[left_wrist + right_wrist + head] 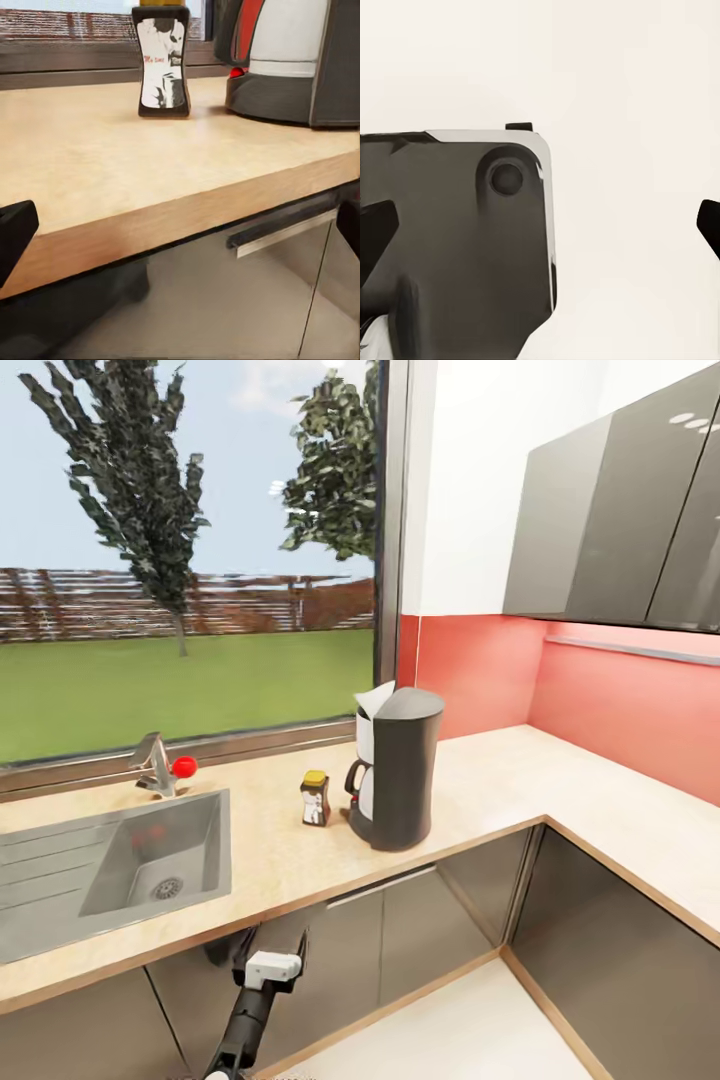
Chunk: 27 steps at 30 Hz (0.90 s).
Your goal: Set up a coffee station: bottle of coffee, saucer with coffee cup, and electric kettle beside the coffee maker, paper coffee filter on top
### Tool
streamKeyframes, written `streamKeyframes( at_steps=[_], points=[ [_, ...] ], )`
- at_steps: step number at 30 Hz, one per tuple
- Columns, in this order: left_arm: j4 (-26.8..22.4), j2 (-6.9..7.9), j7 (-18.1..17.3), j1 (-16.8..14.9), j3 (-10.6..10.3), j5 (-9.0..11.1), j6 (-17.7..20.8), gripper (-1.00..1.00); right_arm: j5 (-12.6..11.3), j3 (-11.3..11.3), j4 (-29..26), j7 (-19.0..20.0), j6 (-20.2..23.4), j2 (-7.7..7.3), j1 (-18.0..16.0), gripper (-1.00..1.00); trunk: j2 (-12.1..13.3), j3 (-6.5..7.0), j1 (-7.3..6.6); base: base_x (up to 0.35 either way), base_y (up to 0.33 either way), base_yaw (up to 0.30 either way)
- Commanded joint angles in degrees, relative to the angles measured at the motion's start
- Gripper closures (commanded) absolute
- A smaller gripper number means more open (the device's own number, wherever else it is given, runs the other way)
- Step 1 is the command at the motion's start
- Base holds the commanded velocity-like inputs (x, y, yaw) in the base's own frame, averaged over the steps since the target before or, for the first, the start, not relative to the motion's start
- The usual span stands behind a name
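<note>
— Left arm [245,1020]?
— Reached up from below the desk [480,780], front edge just ahead, forearm slanted toward the dark cabinet fronts [400,930]. Left gripper [180,232] spread wide, one dark fingertip [13,232] at each side of the wrist picture, nothing between. Aimed level at the desk edge.
— And the task's things?
— Stood on the desk: coffee maker [400,770] near the window [190,550], white carafe [366,765] with black handle on its sink-facing side. Bottle of coffee [315,798] upright just beside it, yellow cap, white label, apart from it. Paper coffee filter [374,700] tilted at the machine's top.
— Right side?
— Right gripper [540,225] also open, dark tips at both edges of its wrist picture, held over a pale surface beside a dark grey block [457,240] with a round hole.
— Elsewhere?
— Steel sink [110,860] to the left, tap [155,765] with a red knob behind.
</note>
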Motion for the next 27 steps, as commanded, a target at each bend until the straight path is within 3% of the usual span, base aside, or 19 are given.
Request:
streamKeyframes(
  at_steps=[1,9,13,16,17,19,25,27],
  points=[
    [0.1,0.07,0.2,0.3,-0.5,0.6,-1.0,-1.00,0.0,-0.3,0.1,0.0,-0.2,0.03,0.0,-1.00,0.0,-0.02,0.02,-0.003,-0.001,0.277],
    [0.8,0.25,0.3,4.5,-0.4,0.5,-2.5,-1.00,-0.1,-0.4,0.0,0.0,-0.3,0.09,0.0,-1.00,0.0,-0.02,0.02,-0.001,0.000,0.277],
    [2.1,0.41,0.3,8.6,-0.4,0.5,-3.4,-1.00,-0.1,-0.4,0.0,0.0,-0.4,0.20,0.0,-1.00,0.0,-0.02,0.02,0.000,0.000,0.278],
    [4.4,0.58,0.0,12.1,-0.5,0.5,-8.7,-1.00,-0.2,-0.4,0.0,0.1,-0.5,0.28,0.0,-1.00,0.0,-0.02,0.02,0.000,0.000,0.278],
    [6.6,0.61,-0.2,13.3,-0.5,0.5,-11.2,-1.00,-0.2,-0.4,0.0,0.1,-0.5,0.32,0.0,-1.00,0.0,-0.02,0.02,0.000,0.000,0.279],
    [9.2,0.63,-0.3,14.0,-0.6,0.5,-12.7,-1.00,-0.2,-0.4,0.0,0.1,-0.5,0.37,0.0,-1.00,0.0,-0.02,0.02,0.000,0.000,0.279],
    [22.7,0.95,-0.2,14.6,-0.5,0.5,-13.4,-1.00,-0.2,-0.4,0.0,0.2,-0.5,0.41,0.0,-1.00,0.0,-0.02,0.02,0.000,0.000,0.279],
    [26.9,2.08,0.0,14.7,-0.4,0.7,-13.1,-1.00,-0.2,-0.4,0.1,0.2,-0.4,0.46,0.0,-1.00,0.0,-0.02,0.02,0.000,0.000,0.279]
  ],
)
